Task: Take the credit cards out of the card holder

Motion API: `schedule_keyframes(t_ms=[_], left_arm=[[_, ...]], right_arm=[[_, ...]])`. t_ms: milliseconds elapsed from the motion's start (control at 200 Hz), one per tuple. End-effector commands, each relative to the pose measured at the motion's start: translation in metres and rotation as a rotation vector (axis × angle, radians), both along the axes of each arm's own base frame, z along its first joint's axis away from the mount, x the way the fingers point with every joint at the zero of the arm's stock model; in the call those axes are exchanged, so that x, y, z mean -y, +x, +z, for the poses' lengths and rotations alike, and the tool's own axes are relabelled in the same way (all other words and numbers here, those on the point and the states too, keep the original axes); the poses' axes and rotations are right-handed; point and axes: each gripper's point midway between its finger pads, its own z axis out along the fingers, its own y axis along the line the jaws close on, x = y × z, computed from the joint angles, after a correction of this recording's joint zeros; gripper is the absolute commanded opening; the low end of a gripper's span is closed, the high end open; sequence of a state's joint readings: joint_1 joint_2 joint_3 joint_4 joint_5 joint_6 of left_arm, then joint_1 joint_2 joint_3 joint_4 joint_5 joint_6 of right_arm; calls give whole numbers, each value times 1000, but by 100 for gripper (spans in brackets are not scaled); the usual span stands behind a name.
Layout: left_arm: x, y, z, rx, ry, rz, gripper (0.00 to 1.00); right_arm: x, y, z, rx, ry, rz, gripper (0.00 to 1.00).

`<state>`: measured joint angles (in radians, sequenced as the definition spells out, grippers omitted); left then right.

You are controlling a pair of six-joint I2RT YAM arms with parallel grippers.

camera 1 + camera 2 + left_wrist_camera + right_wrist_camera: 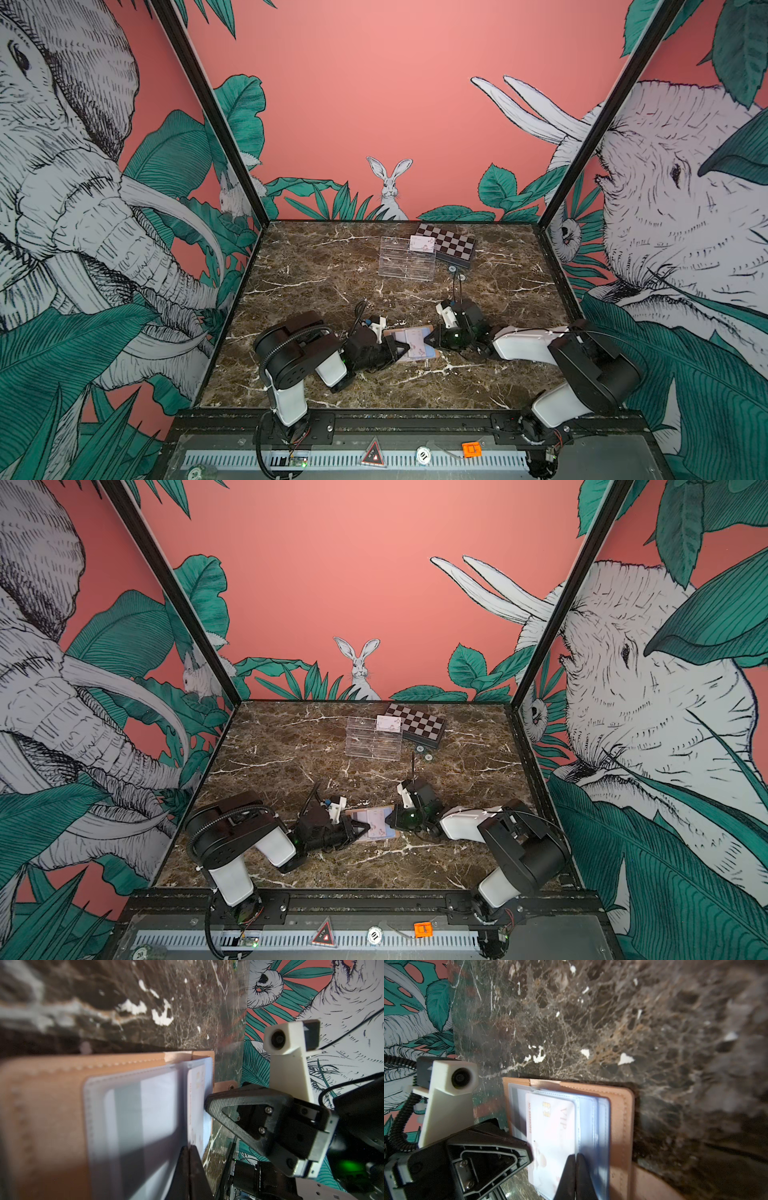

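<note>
The card holder [620,1126] lies open and flat on the bench [332,282], near the front edge and about midway across, tan leather underneath and pale bluish sleeves facing up. A white VIP card [550,1130] with a gold chip and pink marks sits on the sleeves. From here I cannot tell whether it is partly in a sleeve. On the other leaf a striped card [128,1113] shows through its sleeve, the grey band running across it.

The two arms meet over the holder from opposite sides. The left jaws reach in from the left, pressed together, their tip on one long edge of the VIP card. The right jaws reach in from the right, also pressed together. Their tip is on the sleeve edge just beside the card's other long edge. I cannot tell whether either pair has a sliver of card or sleeve caught between them.

Well apart, toward the back of the bench, stands a clear tray [405,266]. A third card [421,243] rests in its far right corner. A checkered box [451,245] lies just beside the tray on that same side.
</note>
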<state>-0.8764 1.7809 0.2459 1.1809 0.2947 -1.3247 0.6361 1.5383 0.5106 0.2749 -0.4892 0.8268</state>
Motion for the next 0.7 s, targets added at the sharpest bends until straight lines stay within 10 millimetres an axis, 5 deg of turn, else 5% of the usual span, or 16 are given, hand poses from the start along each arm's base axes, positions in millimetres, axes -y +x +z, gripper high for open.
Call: schedule_keyframes(t_ms=[0, 395, 535, 695], left_arm=[[-9, -7, -8, -12, 33, 5, 0], [-17, -9, -6, 5, 89, 2, 0], [-14, -9, -6, 1, 90, -7, 25], [-12, -7, -8, -1, 82, -8, 29]], right_arm=[[5, -6, -10, -21, -41, 4, 0], [4, -6, -9, -21, -40, 7, 0], [5, -6, -10, -21, -41, 5, 0], [4, -7, -10, -22, -42, 9, 0]])
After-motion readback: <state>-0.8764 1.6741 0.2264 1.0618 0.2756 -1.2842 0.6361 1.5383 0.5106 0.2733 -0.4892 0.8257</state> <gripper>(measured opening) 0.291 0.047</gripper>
